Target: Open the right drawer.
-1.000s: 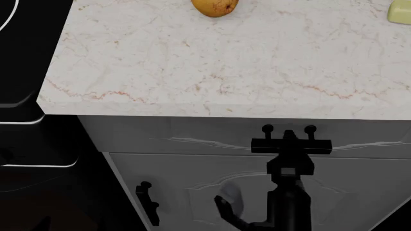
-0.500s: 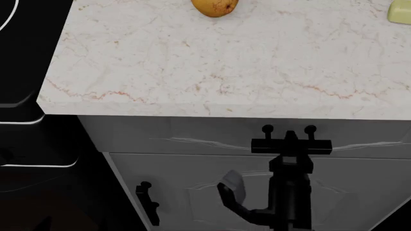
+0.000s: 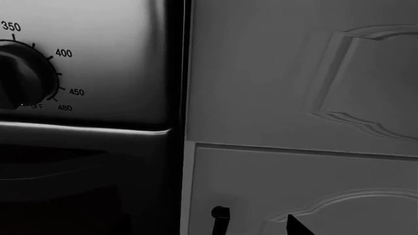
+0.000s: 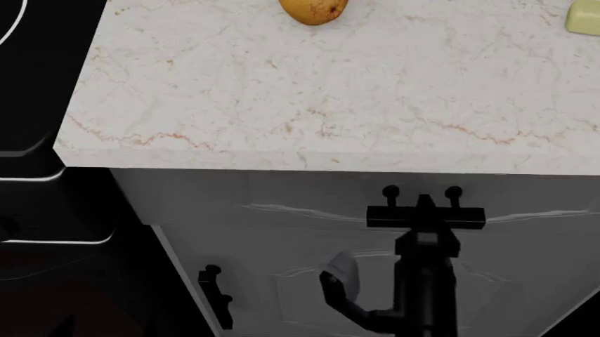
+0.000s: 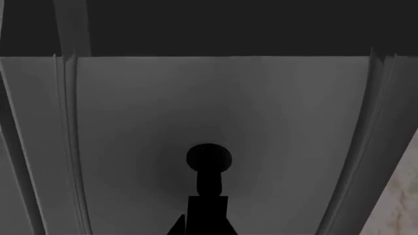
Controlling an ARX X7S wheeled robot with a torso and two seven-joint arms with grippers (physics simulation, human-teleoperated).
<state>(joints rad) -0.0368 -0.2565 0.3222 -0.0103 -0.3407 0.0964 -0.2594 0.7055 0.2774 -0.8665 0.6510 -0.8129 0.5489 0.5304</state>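
The right drawer (image 4: 281, 200) is the light-grey front under the marble counter, and it stands slightly pulled out. Its black bar handle (image 4: 468, 215) rests on two posts. My right gripper (image 4: 425, 210) is shut on the middle of the bar. The right wrist view shows the drawer front (image 5: 196, 107) close up, with a handle post (image 5: 207, 157) and the bar seen end-on between the right gripper's (image 5: 207, 230) jaws. In the left wrist view the drawer front (image 3: 274, 73) shows beside the stove. Both dark fingertips (image 3: 297, 227) of my left gripper show.
The marble countertop (image 4: 328, 105) overhangs the drawer and carries a yellow-orange fruit (image 4: 314, 8) and a pale object (image 4: 583, 17) at the back. The black stove (image 4: 38, 105) with its dial (image 3: 19, 78) stands left. Below is the cabinet door (image 4: 281, 253) with a vertical black handle (image 4: 216, 298).
The drawer front and its handle have come a little way out toward me, with the right gripper moving back along with them.
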